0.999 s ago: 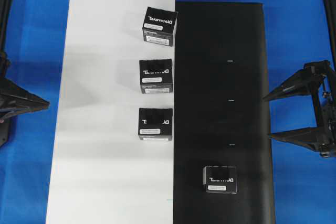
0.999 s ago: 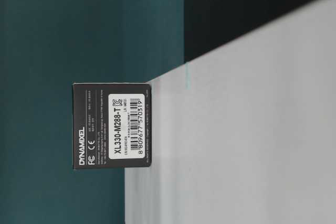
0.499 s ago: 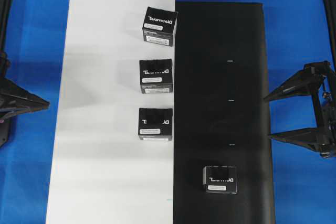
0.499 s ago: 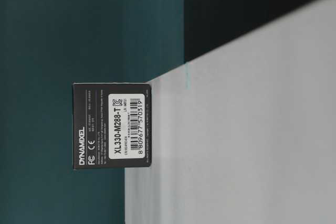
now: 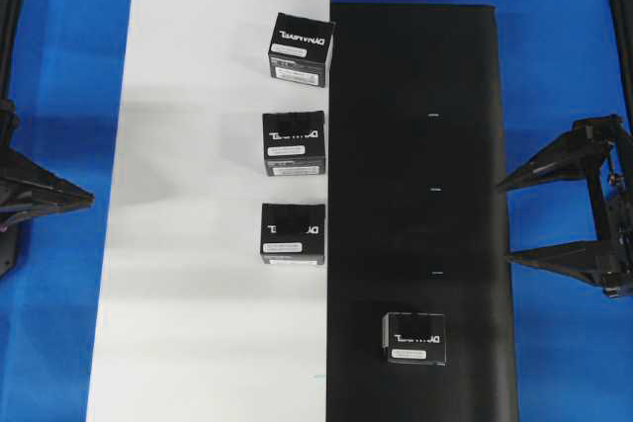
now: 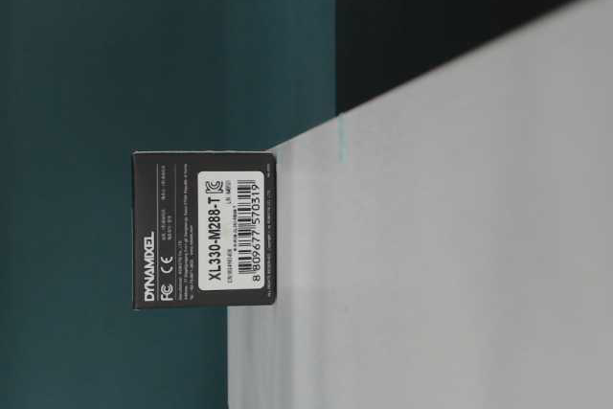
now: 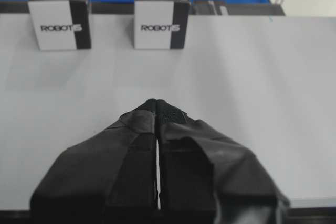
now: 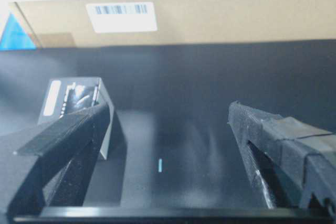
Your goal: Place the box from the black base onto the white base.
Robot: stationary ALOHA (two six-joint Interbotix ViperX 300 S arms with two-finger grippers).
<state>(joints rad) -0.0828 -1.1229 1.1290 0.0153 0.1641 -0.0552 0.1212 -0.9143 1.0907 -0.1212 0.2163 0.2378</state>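
With its jaws spread wide and nothing between them, the right gripper (image 5: 509,219) waits off the right edge of the long matte black base (image 5: 415,96), well apart from its target. The left gripper (image 7: 157,103) is clenched shut, empty, off the left edge of the plain white rectangular base (image 5: 188,244). The small black cubic carton, the box (image 5: 414,338), sits alone near the bottom of the black base, while three matching black cartons (image 5: 293,143) line the white base's right edge. The risk, I'd say: black on black is easy to misjudge, so an off-centre approach could shove the box instead of straddling it, or a weak pinch could drop it short of the seam.
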